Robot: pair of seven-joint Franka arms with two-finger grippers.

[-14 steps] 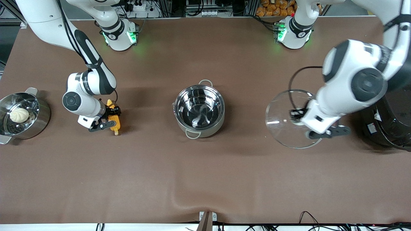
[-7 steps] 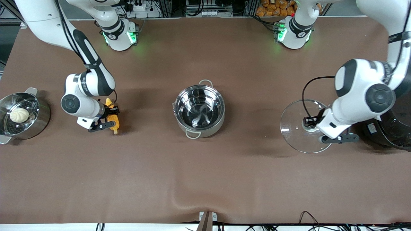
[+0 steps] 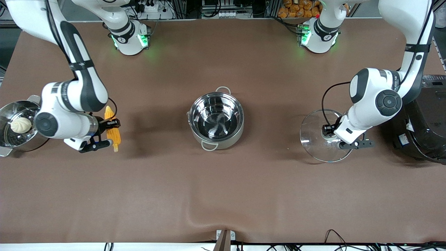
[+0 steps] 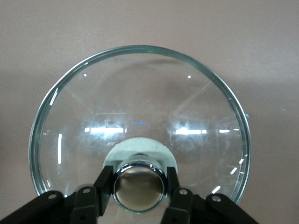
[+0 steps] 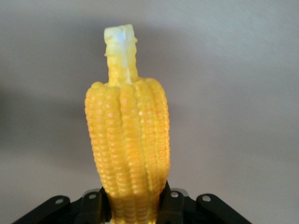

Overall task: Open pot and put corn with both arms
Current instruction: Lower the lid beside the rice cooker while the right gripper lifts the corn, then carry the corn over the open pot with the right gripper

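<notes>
The steel pot (image 3: 216,120) stands open and empty in the middle of the table. My left gripper (image 3: 330,135) is shut on the round metal knob (image 4: 139,186) of the glass lid (image 3: 313,137), which it holds level and well above the cloth between the pot and the rice cooker. The clear glass of the lid (image 4: 140,102) fills the left wrist view. My right gripper (image 3: 104,134) is shut on the yellow corn (image 3: 113,127) and holds it above the cloth between the steamer and the pot. In the right wrist view the corn (image 5: 128,140) points its pale stub away from the right gripper (image 5: 135,207).
A steel steamer pot with a white bun (image 3: 21,124) stands at the right arm's end of the table. A big black rice cooker (image 3: 427,129) stands at the left arm's end, close to the left arm. The brown cloth has a wrinkle (image 3: 205,216) near the front edge.
My right gripper has lifted the corn off the cloth. My left gripper has carried the lid away from the pot toward the rice cooker and lowered it.
</notes>
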